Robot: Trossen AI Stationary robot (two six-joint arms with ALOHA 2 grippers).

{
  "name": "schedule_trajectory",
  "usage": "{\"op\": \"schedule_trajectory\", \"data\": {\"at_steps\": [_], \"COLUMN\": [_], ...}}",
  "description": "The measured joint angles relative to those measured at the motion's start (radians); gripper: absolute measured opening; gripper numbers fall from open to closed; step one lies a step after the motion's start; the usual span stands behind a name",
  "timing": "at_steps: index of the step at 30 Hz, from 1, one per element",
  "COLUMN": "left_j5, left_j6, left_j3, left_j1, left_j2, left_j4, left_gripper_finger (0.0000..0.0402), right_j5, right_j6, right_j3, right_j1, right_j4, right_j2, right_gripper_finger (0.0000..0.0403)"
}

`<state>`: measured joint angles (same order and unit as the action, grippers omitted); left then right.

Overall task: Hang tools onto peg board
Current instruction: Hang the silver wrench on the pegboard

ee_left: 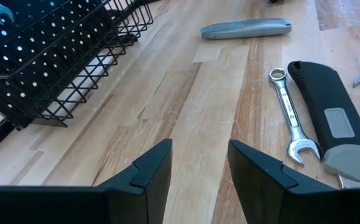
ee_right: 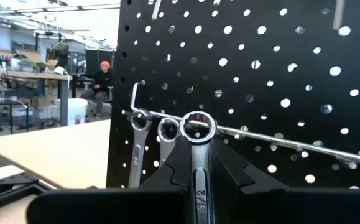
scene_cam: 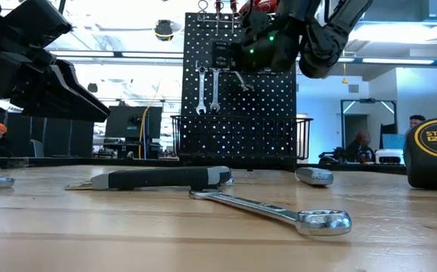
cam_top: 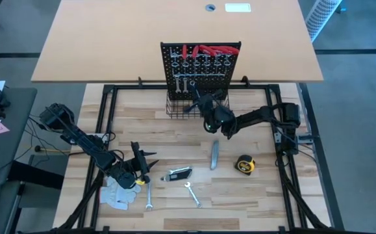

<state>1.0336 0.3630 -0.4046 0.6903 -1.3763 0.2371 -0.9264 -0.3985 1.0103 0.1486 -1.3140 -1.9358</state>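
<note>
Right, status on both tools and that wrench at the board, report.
Right tool shut on silver ring-end wrench, ring at the hook on black perforated peg board. Left tool open, empty, above the wooden table. Nothing blocking.

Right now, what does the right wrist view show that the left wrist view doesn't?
Only the right wrist view: the right gripper shut on a silver wrench, its ring at a hook beside two hung wrenches.
Only the left wrist view: the open left gripper over the table, a utility knife, a loose wrench, a black-handled tool.
Both: the peg board.
</note>
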Motion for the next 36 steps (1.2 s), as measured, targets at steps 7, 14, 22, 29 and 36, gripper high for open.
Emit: {"op": "schedule_trajectory", "data": {"at_steps": [7,14,22,29,36], "left_j5": [0.0,0.0,0.001,0.001,0.001], "left_j6": [0.0,0.0,0.0,0.0,0.0], "left_j3": [0.0,0.0,0.0,0.0,0.0], "left_j1": [0.0,0.0,0.0,0.0,0.0], "left_j2": [0.0,0.0,0.0,0.0,0.0], "left_j4": [0.0,0.002,0.002,0.002,0.001], "left_gripper_finger": [0.0153,0.0153,0.0153,0.0153,0.0153], "right_j5": [-0.019,-0.014,0.01,0.014,0.013], "right_j6": [0.005,0.083,0.092,0.122,0.121], "right_j3": [0.0,0.0,0.014,0.051,0.066], "right_j1": [0.013,0.039,0.073,0.094,0.088], "right_j4": [0.016,0.093,0.115,0.217,0.292], "right_j2": [0.0,0.001,0.001,0.001,-0.001], "right_gripper_finger": [0.0032,0.0032,0.0046,0.0052,0.0074]}}
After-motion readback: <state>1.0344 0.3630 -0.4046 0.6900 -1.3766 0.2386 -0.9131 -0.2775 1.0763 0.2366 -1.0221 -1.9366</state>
